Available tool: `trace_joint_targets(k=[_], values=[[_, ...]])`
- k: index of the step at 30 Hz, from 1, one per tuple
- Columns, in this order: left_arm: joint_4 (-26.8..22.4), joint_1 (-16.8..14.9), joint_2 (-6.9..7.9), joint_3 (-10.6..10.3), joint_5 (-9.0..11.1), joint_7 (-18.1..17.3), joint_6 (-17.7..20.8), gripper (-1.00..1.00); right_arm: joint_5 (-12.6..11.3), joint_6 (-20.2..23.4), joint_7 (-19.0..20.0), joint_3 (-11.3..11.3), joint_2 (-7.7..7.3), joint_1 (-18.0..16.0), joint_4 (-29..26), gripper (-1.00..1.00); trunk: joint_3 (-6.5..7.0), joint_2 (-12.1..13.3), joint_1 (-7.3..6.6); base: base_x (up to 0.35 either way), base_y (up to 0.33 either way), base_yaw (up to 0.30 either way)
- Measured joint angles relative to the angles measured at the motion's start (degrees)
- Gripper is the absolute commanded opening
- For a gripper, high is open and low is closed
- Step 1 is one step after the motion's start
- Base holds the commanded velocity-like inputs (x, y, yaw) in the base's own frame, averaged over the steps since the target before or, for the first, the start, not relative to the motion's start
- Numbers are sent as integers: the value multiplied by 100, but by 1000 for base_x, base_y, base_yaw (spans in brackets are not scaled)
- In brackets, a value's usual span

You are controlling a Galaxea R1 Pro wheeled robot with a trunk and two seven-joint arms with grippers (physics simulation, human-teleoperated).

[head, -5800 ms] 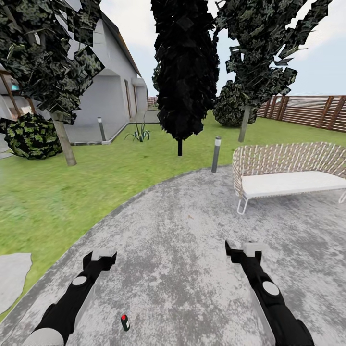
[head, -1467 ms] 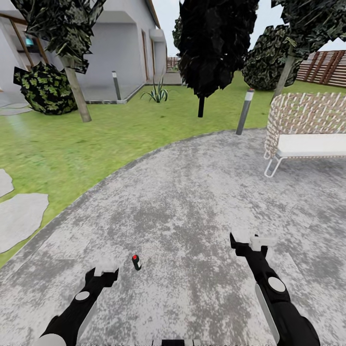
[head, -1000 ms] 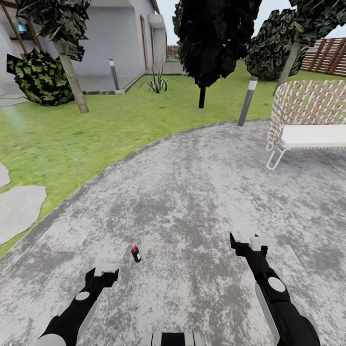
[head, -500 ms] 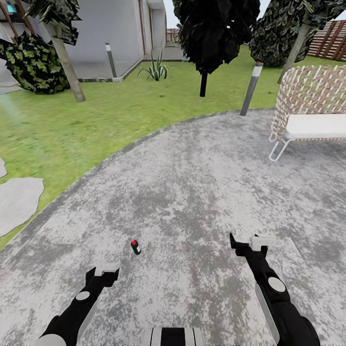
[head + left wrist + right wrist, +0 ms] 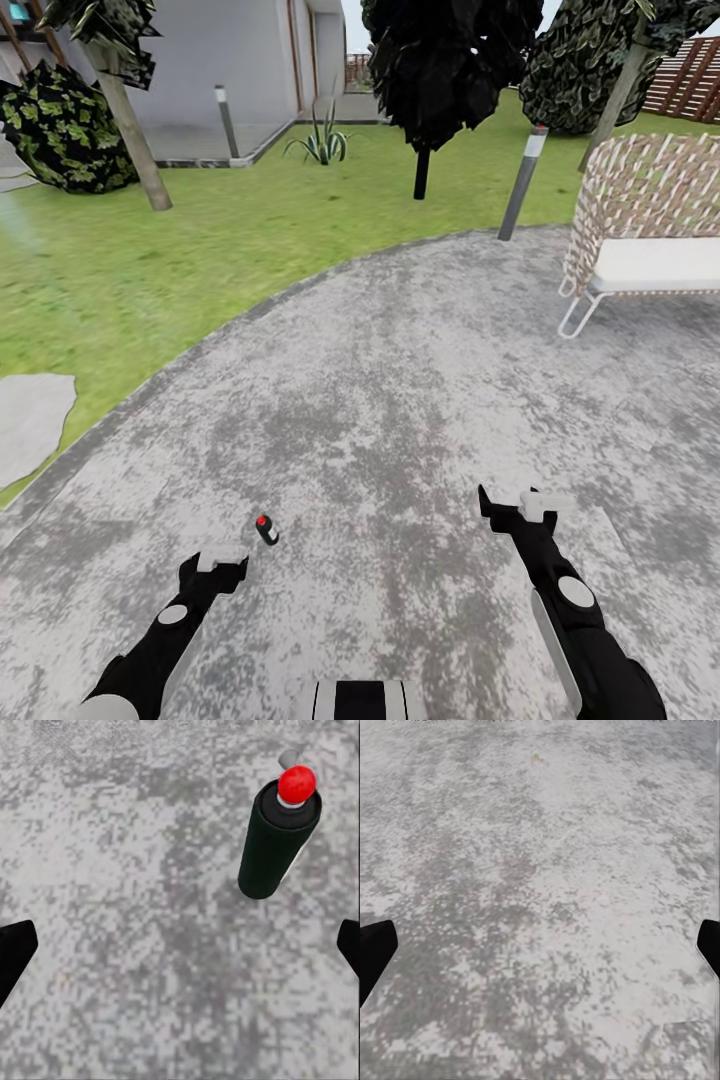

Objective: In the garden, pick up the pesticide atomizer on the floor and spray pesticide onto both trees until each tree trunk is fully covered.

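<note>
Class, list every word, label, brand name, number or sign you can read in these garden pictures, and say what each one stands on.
None: no readable text anywhere.
The pesticide atomizer shows a plain dark body and a red cap, with no label.
The bench, the bollard and the house wall carry no writing or signs.

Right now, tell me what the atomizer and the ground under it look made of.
The pesticide atomizer: smooth dark body, likely plastic or coated metal, with a glossy red cap, probably plastic. The paved patch: mottled grey and rough, like concrete or stone; being rendered, this stays uncertain.
</note>
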Motion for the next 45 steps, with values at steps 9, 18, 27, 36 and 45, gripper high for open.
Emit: trace_joint_targets(k=[9,18,27,36,45], values=[[-1,-7,0,5,7,0,-8,100,7,2,0,-1,0,-2,6,100,0,0,0,146,-116,0],[-1,-7,-5,1,9,0,-15,100,9,2,0,-4,0,0,7,100,0,0,0,56,-43,0],[0,-4,-54,-3,3,0,-15,100,9,2,0,-4,0,-3,7,100,0,0,0,152,-172,0],[-1,-7,-70,-4,0,0,-15,100,2,2,0,3,0,-1,7,100,0,0,0,98,-75,0],[-9,-7,-69,-7,0,0,-16,100,0,2,0,12,8,0,-2,100,-9,0,0,45,-32,120]])
